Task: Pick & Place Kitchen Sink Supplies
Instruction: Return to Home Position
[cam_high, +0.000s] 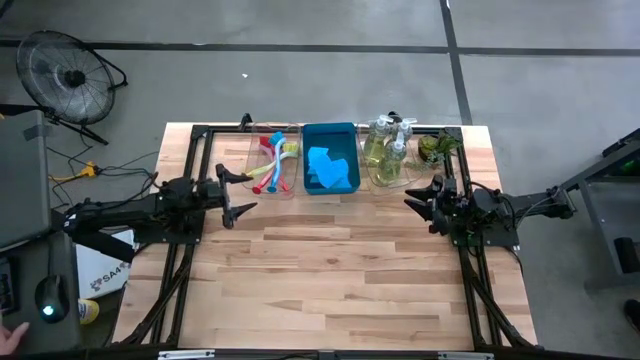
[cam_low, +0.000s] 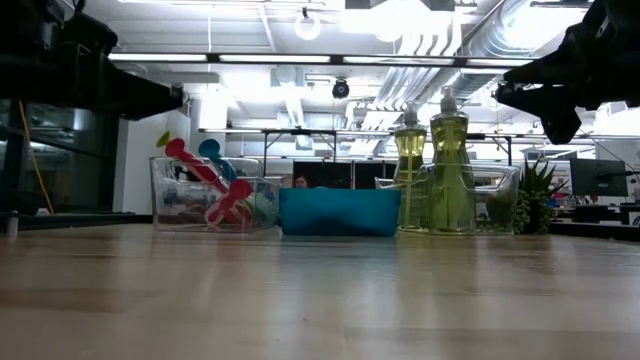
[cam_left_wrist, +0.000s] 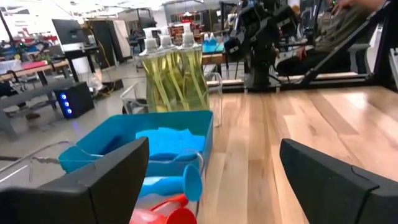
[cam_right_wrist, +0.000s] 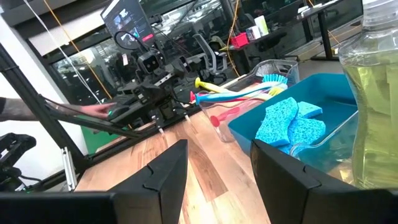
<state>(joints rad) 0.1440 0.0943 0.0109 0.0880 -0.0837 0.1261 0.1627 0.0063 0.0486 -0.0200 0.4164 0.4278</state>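
Grey floor (cam_high: 300, 70), a black fan (cam_high: 68, 78), strip lights (cam_low: 300, 58) and ducts (cam_low: 520, 40) overhead.

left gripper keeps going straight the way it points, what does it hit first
The left gripper, open, would likely meet the right gripper first; depth is unclear.

Lab: ceiling ducts (cam_low: 520, 35), monitors (cam_right_wrist: 127, 25)
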